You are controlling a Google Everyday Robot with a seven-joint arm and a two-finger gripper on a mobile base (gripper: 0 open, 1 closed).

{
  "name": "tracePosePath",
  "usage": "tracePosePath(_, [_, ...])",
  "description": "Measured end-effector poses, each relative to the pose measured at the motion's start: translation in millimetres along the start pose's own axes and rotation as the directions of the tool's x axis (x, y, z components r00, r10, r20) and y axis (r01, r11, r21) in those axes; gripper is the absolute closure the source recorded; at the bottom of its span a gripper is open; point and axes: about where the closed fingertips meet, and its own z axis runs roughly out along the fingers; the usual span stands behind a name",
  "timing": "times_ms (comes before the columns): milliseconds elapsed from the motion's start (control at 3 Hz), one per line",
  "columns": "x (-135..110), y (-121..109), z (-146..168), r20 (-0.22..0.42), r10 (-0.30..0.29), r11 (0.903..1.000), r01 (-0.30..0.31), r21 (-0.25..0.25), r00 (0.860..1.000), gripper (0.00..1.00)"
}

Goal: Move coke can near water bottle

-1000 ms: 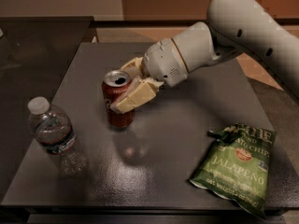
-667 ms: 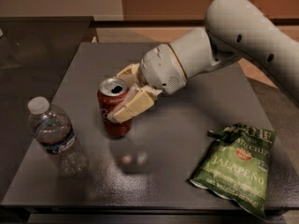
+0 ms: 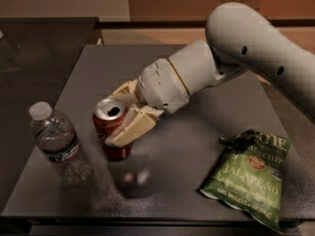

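The red coke can [image 3: 109, 127] with its silver top is upright in my gripper [image 3: 124, 116], whose cream fingers are closed around its sides. The can hangs slightly above the dark grey table [image 3: 197, 146], with its shadow below it. The water bottle [image 3: 58, 144], clear with a white cap and dark label band, stands at the front left of the table, a short gap to the left of the can. My white arm [image 3: 236, 48] reaches in from the upper right.
A green jalapeño chip bag [image 3: 248, 176] lies at the front right of the table. The table's front edge runs along the bottom of the view. A dark counter [image 3: 44, 43] lies beyond the table at the upper left.
My gripper has carried the coke can to the left and toward the front, closer to the water bottle. The bottle and the chip bag have not moved.
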Motion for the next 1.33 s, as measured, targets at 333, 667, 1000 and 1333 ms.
tracePosePath(333, [1, 7, 9, -0.013, -0.011, 0.9996, 0.011, -0.025, 1.0, 0.61])
tracePosePath(667, [2, 11, 14, -0.02, -0.015, 0.999, 0.015, -0.042, 1.0, 0.38])
tracePosePath(1000, [6, 15, 19, -0.029, -0.009, 0.9985, 0.008, -0.055, 1.0, 0.15])
tracePosePath(1333, [9, 18, 23, -0.037, -0.004, 0.9981, 0.002, -0.061, 0.999, 0.0])
